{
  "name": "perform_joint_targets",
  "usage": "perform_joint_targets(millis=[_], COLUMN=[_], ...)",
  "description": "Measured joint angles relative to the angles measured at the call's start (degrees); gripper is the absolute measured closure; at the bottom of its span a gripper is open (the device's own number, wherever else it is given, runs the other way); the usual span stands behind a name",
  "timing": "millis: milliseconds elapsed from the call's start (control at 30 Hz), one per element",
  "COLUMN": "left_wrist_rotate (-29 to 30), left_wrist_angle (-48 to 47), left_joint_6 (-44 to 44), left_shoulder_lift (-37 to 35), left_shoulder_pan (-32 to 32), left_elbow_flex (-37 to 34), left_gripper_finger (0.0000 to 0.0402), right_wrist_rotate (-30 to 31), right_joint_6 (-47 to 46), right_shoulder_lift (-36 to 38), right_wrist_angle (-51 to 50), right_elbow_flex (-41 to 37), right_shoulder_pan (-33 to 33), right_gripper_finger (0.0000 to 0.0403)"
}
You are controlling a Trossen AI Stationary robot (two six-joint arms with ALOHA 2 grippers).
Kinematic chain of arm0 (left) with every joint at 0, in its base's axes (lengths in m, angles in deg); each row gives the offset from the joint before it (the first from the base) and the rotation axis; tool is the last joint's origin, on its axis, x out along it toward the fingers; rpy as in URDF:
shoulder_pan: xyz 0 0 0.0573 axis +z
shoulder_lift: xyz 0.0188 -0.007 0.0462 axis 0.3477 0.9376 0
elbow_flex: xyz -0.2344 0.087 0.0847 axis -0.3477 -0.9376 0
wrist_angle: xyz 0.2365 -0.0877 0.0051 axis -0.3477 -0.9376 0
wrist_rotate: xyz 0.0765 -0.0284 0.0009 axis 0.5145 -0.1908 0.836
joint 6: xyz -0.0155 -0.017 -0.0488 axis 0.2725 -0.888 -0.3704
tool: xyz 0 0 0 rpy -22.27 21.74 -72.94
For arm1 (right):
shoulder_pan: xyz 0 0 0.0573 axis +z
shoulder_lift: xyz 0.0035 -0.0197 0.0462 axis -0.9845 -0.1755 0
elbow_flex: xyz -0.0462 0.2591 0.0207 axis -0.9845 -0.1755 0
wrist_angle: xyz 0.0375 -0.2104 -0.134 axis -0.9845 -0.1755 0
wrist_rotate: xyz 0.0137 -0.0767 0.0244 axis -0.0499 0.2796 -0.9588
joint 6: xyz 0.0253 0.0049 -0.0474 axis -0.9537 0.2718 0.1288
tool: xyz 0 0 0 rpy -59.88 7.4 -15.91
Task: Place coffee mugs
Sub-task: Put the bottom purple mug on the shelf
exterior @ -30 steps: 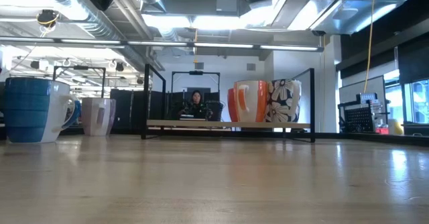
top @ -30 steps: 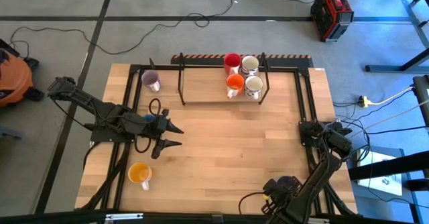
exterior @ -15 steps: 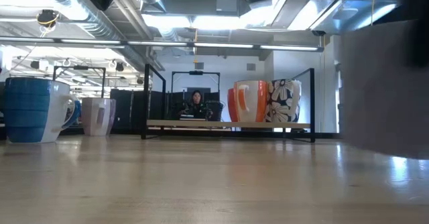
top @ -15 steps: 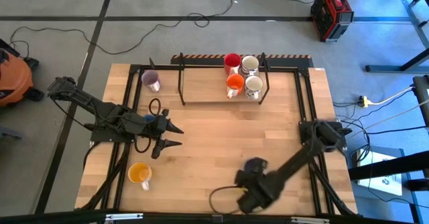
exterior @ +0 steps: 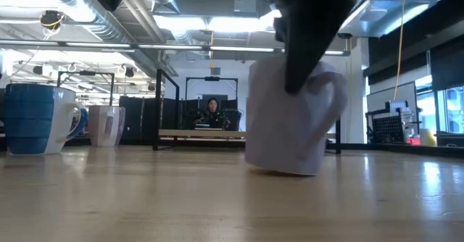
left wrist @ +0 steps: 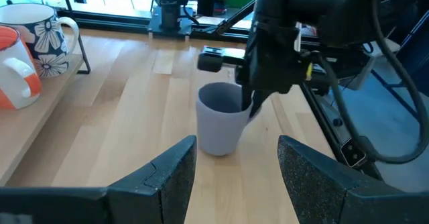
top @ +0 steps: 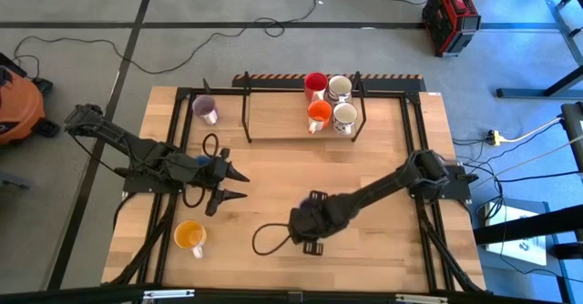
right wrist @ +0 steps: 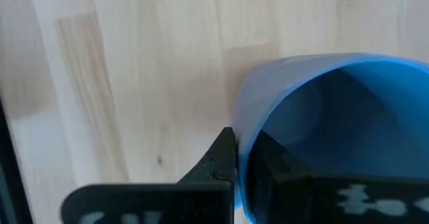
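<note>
The worktop point(top: 301, 190) is showing pale wood with darker grain streaks, framed by black rails. On the shelf point(top: 273, 120) are standing a red mug point(top: 315, 85), an orange mug point(top: 319, 115) with a white handle, a cream mug point(top: 339, 87) and a dark blue mug point(top: 345, 116) patterned with white flowers. A lilac mug point(top: 205, 109) is sitting by the worktop's far left corner, a yellow-orange mug point(top: 189, 236) at the near left, a blue mug point(exterior: 32, 119) beside the left arm. The black right tool point(left wrist: 251, 106) is gripping a pale lilac mug point(left wrist: 220, 119). The left tool point(top: 239, 184) is dark too.
</note>
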Motion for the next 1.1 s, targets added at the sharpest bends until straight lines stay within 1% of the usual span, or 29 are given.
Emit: perform_joint_targets(millis=[167, 333, 633, 767, 900, 1100], left_wrist_rotate=[-0.09, -0.11, -0.13, -0.11, 0.06, 0.2], left_wrist_angle=[0.05, 0.08, 0.09, 0.1, 0.1, 0.08], left_joint_6=[-0.04, -0.04, -0.04, -0.04, -0.04, -0.02], left_shoulder_lift=[0.0, 0.0, 0.0, 0.0, 0.0, 0.0], left_shoulder_pan=[-0.02, -0.02, -0.02, -0.02, -0.02, -0.02], left_elbow_flex=[0.0, 0.0, 0.0, 0.0, 0.0, 0.0], left_gripper_finger=[0.0198, 0.0198, 0.0198, 0.0198, 0.0198, 0.0198], right_wrist_rotate=[-0.56, -1.65, -2.04, -2.76, -3.12, -3.07], right_joint_6=[1.92, 3.17, 3.09, 2.3, -0.74, -3.86], right_shoulder_lift=[0.0, 0.0, 0.0, 0.0, 0.0, 0.0], right_wrist_angle=[0.16, 0.0, 0.02, 0.03, 0.06, -2.41], right_elbow_flex=[-0.02, -0.02, -0.03, -0.09, -0.09, 2.0], right_shoulder_pan=[-2.3, -3.25, -3.4, -3.33, -3.53, -4.12], right_gripper_finger=[0.04, 0.04, 0.0396, 0.0379, 0.0356, 0.0295])
